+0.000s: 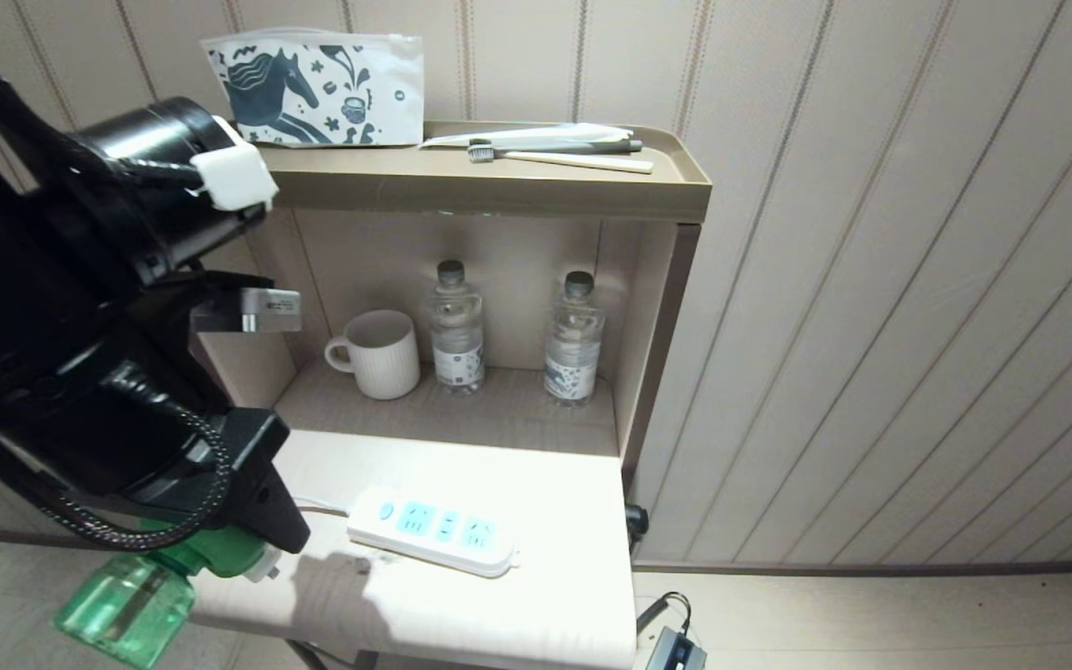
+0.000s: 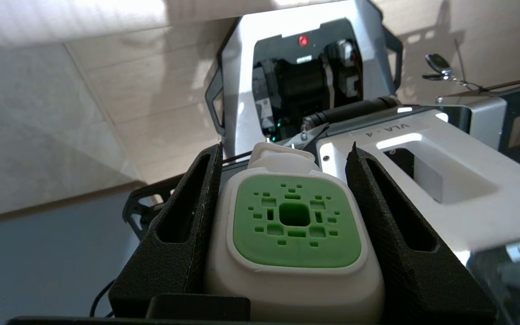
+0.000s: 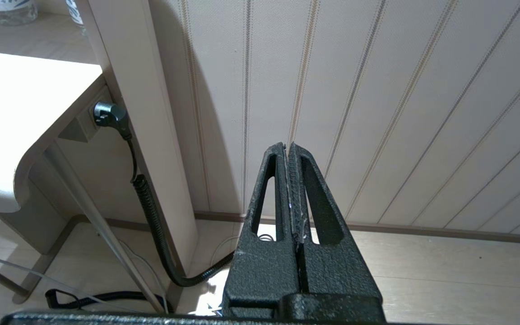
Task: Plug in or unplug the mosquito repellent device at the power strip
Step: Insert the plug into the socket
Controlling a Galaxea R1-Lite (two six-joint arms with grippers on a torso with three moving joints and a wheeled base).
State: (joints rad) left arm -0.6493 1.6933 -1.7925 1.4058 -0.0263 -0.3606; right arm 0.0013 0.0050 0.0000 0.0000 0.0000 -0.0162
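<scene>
Left arm: fills the left of the head view, bent downward, wrist low at the near-left edge of the surface [image 1: 536, 596].
Left end effector [image 2: 287, 158]: fingers [image 2: 183, 225] clamped on either side of the mosquito repellent device [image 2: 294, 234], gripping its white-and-green head.
Mosquito repellent device, position: held off the near-left corner of the surface, tilted, its translucent green bottle [image 1: 127, 605] pointing down and left; apart from the power strip [image 1: 434, 532], not plugged in.
Power strip: lies flat on the bright surface, right of the held device, all three blue socket faces bare, round button at its left end.
Right end effector [image 3: 289, 153]: fingers pressed together, nothing held; parked low by the striped wall, right of the surface.
Shelf, far: mug [image 1: 376, 354], two water bottles [image 1: 457, 326].
Top ledge: patterned pouch [image 1: 317, 88], toothbrush [image 1: 559, 158].
</scene>
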